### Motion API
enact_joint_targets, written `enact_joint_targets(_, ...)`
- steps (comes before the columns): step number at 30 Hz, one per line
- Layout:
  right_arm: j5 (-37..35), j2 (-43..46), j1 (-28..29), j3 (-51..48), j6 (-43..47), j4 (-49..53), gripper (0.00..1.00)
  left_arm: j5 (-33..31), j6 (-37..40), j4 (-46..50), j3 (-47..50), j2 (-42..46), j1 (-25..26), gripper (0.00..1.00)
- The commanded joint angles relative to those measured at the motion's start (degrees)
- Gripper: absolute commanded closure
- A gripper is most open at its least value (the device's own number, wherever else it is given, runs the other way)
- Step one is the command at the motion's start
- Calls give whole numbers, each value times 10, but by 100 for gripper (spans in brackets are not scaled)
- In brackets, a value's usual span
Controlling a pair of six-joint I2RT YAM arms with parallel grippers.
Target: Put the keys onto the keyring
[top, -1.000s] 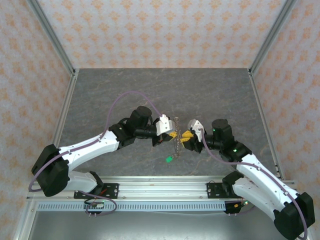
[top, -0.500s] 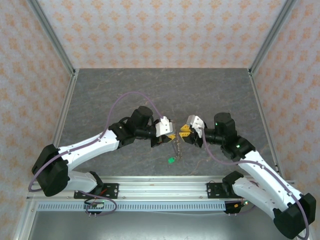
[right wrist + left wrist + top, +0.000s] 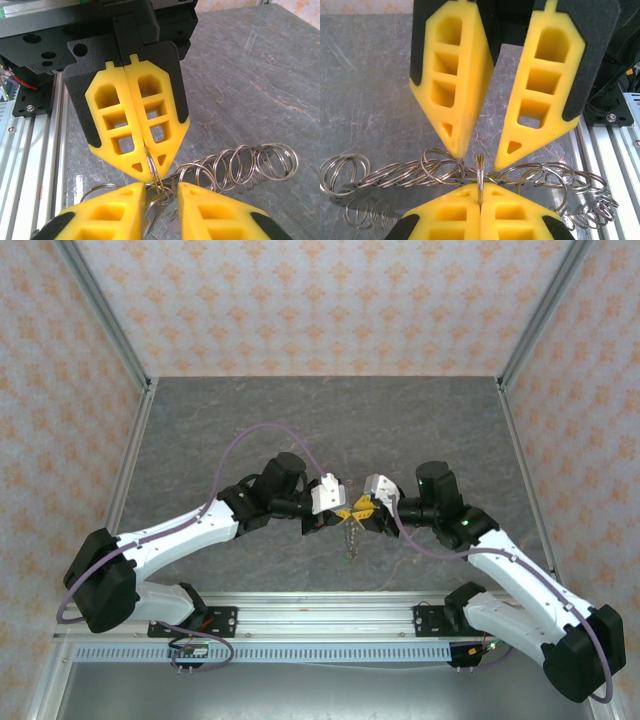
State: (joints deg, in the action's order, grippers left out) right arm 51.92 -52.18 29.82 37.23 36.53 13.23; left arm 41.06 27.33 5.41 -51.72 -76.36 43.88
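The keyring (image 3: 395, 172) is a string of linked silver split rings, and it hangs between the two grippers over the grey table (image 3: 250, 430). My left gripper (image 3: 481, 187) is shut on one upright ring at the middle of the string. My right gripper (image 3: 161, 187) faces it tip to tip, fingers apart. A whitish-silver key (image 3: 154, 212) and a few rings lie in that gap, against the left finger. In the right wrist view the left gripper (image 3: 149, 172) pinches its ring, and the keyring (image 3: 235, 162) trails off to the right. From above, the keyring (image 3: 350, 535) dangles below both grippers.
Aluminium rails (image 3: 330, 612) with both arm bases run along the near edge of the table. Patterned walls with metal posts (image 3: 105, 310) close in the left, back and right sides. A purple cable (image 3: 240, 445) arcs over the left arm.
My right gripper has moved left, up against the left gripper's tips, and its fingers have narrowed. The left gripper has stayed shut in place. The hanging string has lifted a little.
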Motion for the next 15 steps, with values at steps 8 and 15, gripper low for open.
enact_joint_targets(8, 18, 1, 7, 32, -4, -2, 99, -6, 3, -12, -17, -2, 5, 98)
enact_joint_targets(15, -101, -27, 42, 120, 25, 173, 100, -38, 7, 7, -23, -6, 6, 89)
